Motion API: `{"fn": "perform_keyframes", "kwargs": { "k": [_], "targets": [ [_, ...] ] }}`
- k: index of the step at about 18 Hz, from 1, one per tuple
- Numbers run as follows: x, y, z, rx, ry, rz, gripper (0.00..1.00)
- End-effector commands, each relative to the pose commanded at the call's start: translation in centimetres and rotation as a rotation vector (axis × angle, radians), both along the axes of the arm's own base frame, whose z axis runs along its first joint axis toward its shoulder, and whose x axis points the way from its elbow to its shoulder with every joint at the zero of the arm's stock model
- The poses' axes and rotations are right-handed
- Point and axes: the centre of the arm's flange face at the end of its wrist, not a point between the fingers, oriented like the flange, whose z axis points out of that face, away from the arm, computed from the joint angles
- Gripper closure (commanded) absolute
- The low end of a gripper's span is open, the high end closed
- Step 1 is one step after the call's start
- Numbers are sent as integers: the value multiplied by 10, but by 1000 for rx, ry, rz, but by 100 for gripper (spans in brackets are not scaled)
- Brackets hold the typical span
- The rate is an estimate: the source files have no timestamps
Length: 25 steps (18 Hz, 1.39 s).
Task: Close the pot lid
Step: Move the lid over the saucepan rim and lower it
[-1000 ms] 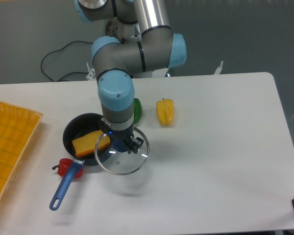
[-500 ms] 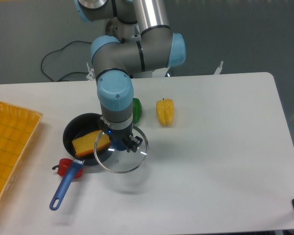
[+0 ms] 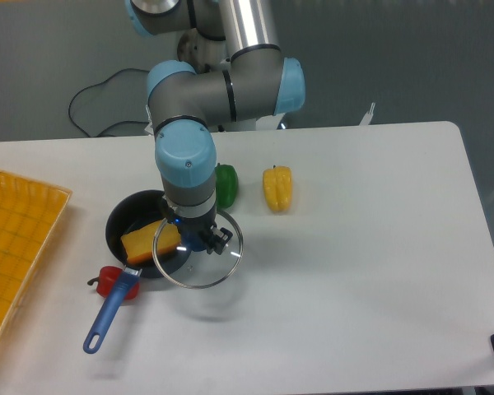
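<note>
The black pot (image 3: 125, 224) with a long blue handle (image 3: 109, 313) sits left of centre on the white table, with a yellow-orange block (image 3: 147, 243) inside. The clear glass lid (image 3: 204, 265) hangs above the table, overlapping the pot's right rim. My gripper (image 3: 196, 239) points down over the lid's centre and is shut on the lid's knob, which the fingers hide.
A green pepper (image 3: 226, 184) and a yellow pepper (image 3: 277, 188) lie behind the lid. A red pepper (image 3: 109, 280) rests by the pot handle. A yellow tray (image 3: 16, 239) covers the table's left edge. A black cable (image 3: 90, 99) runs behind the arm.
The gripper has carried the lid a little to the left, so it overlaps the pot's right rim more. The green pepper shows more behind the arm.
</note>
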Motion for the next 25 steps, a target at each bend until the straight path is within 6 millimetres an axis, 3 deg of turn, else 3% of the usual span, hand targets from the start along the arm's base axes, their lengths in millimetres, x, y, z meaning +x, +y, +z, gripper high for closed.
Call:
{"fn": "perform_keyframes", "kwargs": {
  "k": [14, 25],
  "targets": [
    [7, 4, 3, 0, 4, -14, 43],
    [37, 12, 5, -14, -7, -54, 43]
  ]
}}
